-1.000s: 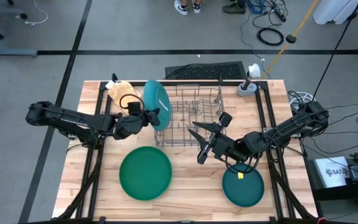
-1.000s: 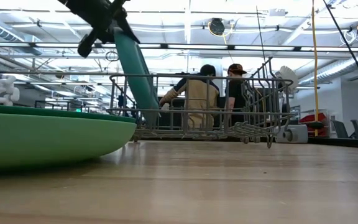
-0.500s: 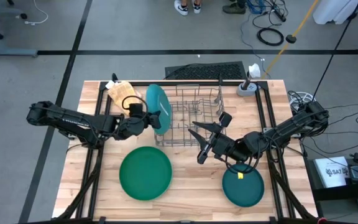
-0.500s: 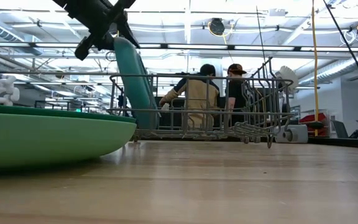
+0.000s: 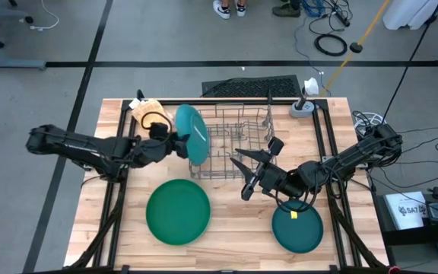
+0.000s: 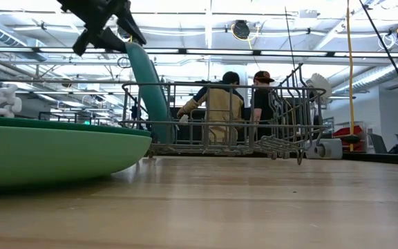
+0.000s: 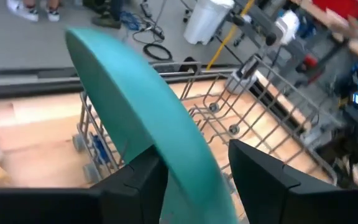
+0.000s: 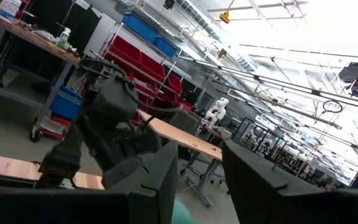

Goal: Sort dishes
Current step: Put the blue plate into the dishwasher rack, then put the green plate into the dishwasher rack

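A teal plate (image 5: pixel 192 133) stands on edge in the left end of the grey wire rack (image 5: pixel 242 141), its top leaning toward the table's left (image 6: pixel 147 83). My left gripper (image 7: pixel 194 158) is open at the plate's upper rim, a finger on either side, reaching in from the table's left (image 5: pixel 178 144). My right gripper (image 5: pixel 241 176) hovers open and empty at the rack's near side. A big green plate (image 5: pixel 178 211) lies flat at the near left, and a small dark teal plate (image 5: pixel 296 228) lies at the near right. My left gripper's open fingers (image 7: pixel 135 180) stand on either side of the teal plate's upper rim (image 7: pixel 185 140), coming level from the table's left. I cannot tell whether either finger touches it. The plate's lower edge sits in the rack.
A tan waffle-textured lump (image 5: pixel 147 113) lies at the far left, just behind my left gripper. A black mat (image 5: pixel 249 86) and a small grey stand (image 5: pixel 303 106) sit at the far edge. Two people (image 6: pixel 237 104) show beyond the rack. Bare wood lies between the two flat plates.
My left gripper has opened, let go of the teal plate's upper rim, rolled a little and drawn back toward the table's left edge. The plate has sunk a little into the rack and stays there, leaning.
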You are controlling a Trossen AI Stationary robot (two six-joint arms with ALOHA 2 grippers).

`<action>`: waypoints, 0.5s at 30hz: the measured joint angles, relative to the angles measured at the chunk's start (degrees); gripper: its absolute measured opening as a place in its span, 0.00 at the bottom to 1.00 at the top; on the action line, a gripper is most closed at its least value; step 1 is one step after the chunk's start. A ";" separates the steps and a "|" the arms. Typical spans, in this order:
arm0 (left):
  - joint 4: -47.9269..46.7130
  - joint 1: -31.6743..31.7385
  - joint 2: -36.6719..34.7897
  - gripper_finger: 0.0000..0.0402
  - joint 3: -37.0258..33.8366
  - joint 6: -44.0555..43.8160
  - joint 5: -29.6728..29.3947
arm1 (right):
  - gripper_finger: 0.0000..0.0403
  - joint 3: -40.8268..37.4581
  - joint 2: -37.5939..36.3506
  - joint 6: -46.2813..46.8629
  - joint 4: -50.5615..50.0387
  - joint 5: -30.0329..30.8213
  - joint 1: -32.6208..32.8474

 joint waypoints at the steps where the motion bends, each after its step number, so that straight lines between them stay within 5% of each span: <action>1: -0.67 -0.23 -0.98 0.44 0.00 2.27 0.27 | 0.29 0.00 0.00 0.01 0.02 0.00 0.00; 15: -8.22 -1.18 -10.80 0.44 0.04 9.78 -3.71 | 0.29 0.00 0.00 2.97 -0.56 -0.01 -0.61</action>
